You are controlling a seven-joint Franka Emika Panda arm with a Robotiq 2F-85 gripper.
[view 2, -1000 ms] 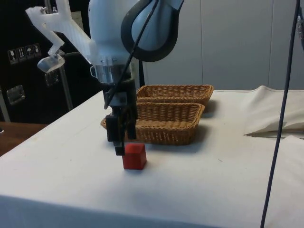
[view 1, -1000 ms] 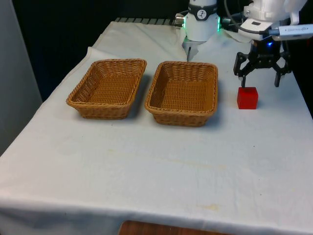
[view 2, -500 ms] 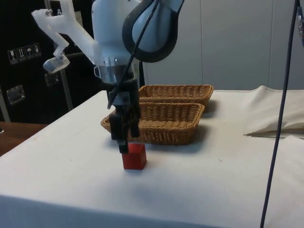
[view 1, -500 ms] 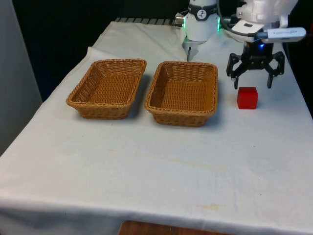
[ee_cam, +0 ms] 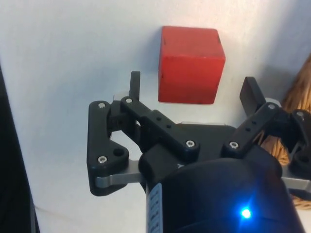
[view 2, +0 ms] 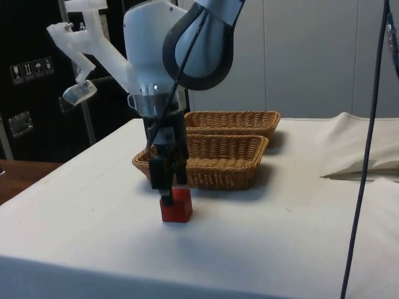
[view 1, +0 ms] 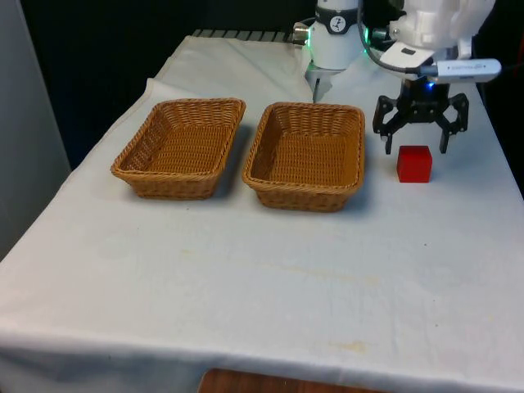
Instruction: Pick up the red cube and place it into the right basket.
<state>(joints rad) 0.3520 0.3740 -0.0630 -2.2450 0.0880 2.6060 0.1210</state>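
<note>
So the near half of the table (view 1: 246, 278) is just open white cloth, loads of free room toward 6 o'clock in the front view, all the way to the near edge. Going farther in, there's one red cube (view 1: 414, 163) sitting flat on the cloth at about 3 o'clock from the right-hand basket (view 1: 306, 155), near it but with a clear strip of cloth between them, so not touching. It's nearer the table's edge on the front view's right than anything else, though there's still some bare cloth out that side. The gripper (view 1: 415, 151) hangs right over the far side of the cube with its fingers (ee_cam: 134, 86) spread wide open, wider than the cube, holding nothing. In the wrist view the cube (ee_cam: 190, 64) sits just beyond the two fingertips, roughly centred on the gap, and neither tip touches it. From the side view the gripper (view 2: 166, 200) looks low, its tip down around the cube's (view 2: 176, 205) top, but I can't tell for sure if there's contact there. Count: two wicker baskets side by side, the second basket (view 1: 182, 147) at 9 o'clock from the first with a narrow gap between them, both with nothing in them, plus one cube. Farther back, toward 12 o'clock, the cloth bunches into a fold (view 1: 246, 65) near the arm's base.
</note>
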